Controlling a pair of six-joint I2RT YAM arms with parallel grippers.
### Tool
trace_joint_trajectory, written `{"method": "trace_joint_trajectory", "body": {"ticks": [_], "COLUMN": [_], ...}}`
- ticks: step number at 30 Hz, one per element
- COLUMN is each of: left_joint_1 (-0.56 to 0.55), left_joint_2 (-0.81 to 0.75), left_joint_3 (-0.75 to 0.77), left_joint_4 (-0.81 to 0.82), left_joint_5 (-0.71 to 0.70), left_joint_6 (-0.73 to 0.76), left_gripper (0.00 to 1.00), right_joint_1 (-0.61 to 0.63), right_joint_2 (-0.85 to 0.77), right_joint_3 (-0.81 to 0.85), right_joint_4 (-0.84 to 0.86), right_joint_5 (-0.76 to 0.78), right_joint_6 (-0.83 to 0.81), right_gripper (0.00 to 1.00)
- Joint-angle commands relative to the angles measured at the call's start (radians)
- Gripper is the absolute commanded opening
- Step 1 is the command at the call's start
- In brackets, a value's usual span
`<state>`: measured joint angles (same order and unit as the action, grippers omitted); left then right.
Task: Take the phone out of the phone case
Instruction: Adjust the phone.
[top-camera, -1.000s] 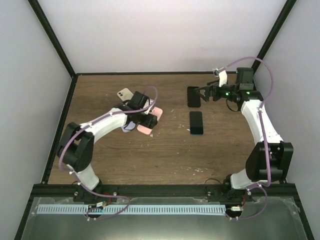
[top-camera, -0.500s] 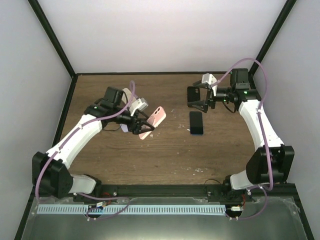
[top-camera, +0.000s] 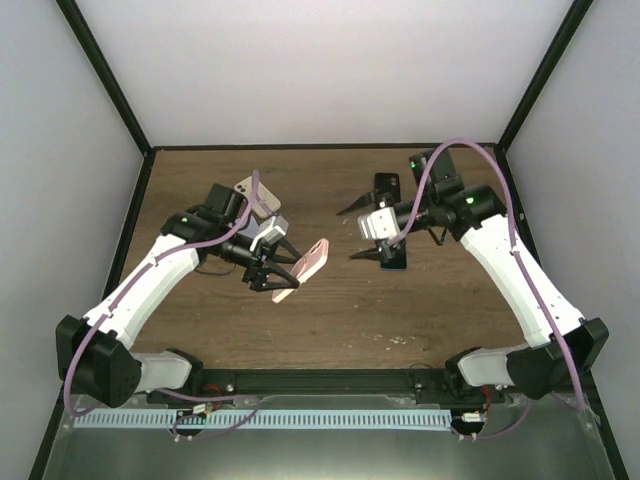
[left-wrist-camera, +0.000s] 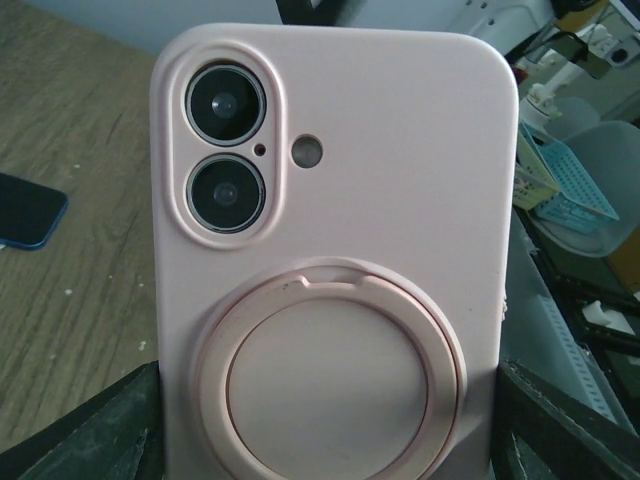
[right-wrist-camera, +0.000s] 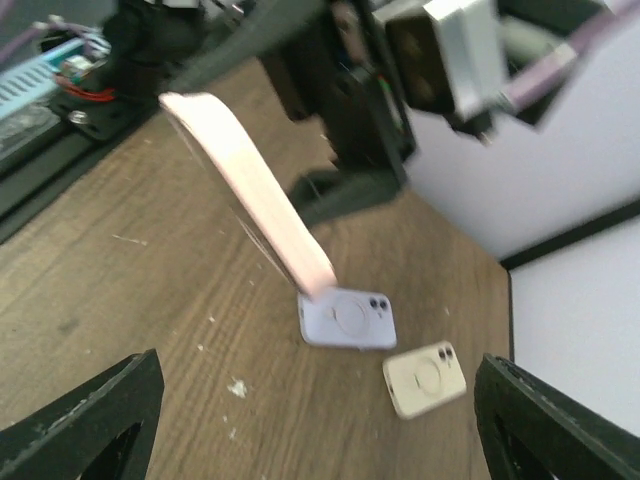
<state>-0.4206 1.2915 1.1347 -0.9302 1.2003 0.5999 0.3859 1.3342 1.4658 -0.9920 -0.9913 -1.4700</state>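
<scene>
The left gripper (top-camera: 283, 268) clamped the pale pink silicone phone case (top-camera: 308, 262), its phone (left-wrist-camera: 224, 190) inside, and had lifted it off the brown wooden table (top-camera: 330, 320), left of centre. The right gripper (top-camera: 352, 232), jaws wide and empty, had swung in from the far right to face it. We judged the pull-out came next.

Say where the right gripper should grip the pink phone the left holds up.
Probably the free camera end of the pink phone, coming from the right gripper's side: the left gripper clamps its lower edges, so that end sticks out toward the open right jaws.
</scene>
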Motion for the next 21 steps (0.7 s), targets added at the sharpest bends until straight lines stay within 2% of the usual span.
{"method": "trace_joint_trajectory", "body": {"ticks": [1,9,12,17,21], "left_joint_1": [-0.027,-0.118,-0.12,-0.121,-0.121], "left_joint_2": [-0.023,-0.025,-0.022,-0.017,-0.011], "left_joint_3": [0.053,0.074,0.076,0.076,0.072], "left_joint_4": [-0.098,-0.131,-0.13,-0.127,-0.108], "left_joint_5": [0.099,0.035,0.029,0.016,-0.012], "left_joint_6": [0.145,0.166,0.164,0.163,0.148], "left_gripper": [0.55,0.54,0.54,0.54,0.54], "right_joint_1": [0.141,0.328,0.355,0.365,0.373], "right_joint_2": [-0.044,-0.029,-0.044,-0.068,-0.078], "right_joint_3": [0.035,0.044,0.007,-0.042,-0.068], "right_joint_4": [-0.051,-0.035,-0.012,0.018,0.048], "right_joint_5": [0.114,0.218,0.243,0.263,0.29], "right_joint_6": [-0.087,-0.045,-0.04,-0.045,-0.037], "right_gripper": [0.82,0.72,0.6,0.45,0.27]}}
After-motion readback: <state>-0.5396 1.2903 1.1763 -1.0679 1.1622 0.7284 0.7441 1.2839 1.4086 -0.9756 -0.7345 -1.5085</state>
